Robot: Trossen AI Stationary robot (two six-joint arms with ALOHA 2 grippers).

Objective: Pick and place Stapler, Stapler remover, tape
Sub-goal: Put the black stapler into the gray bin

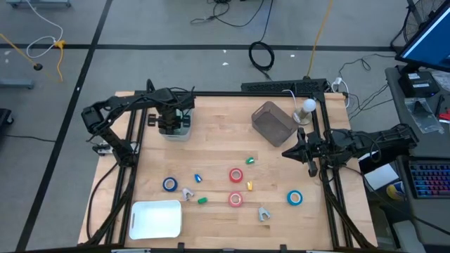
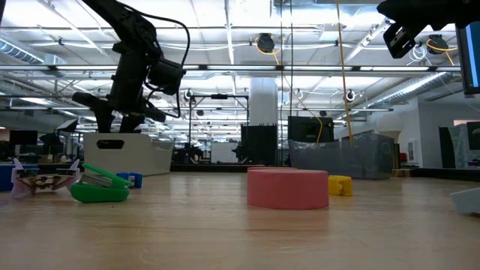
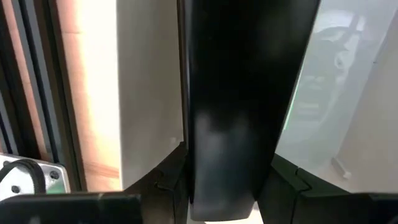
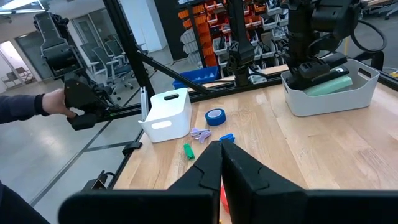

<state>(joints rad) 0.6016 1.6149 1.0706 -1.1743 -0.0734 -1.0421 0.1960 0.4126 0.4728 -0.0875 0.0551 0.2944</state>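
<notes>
Overhead, left tool [image 1: 171, 125] parted inside white bin [image 1: 184, 131], right tool [image 1: 287, 152] clenched empty, no legible writing.

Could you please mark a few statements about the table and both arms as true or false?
1. The left gripper is over the white bin at the table's far left. True.
2. Four tape rolls lie on the table. True: blue, red, red, blue.
3. The right gripper holds a blue tape roll. False: it is shut on nothing, by the right edge.
4. The white tray holds a stapler. False: it holds nothing.
</notes>
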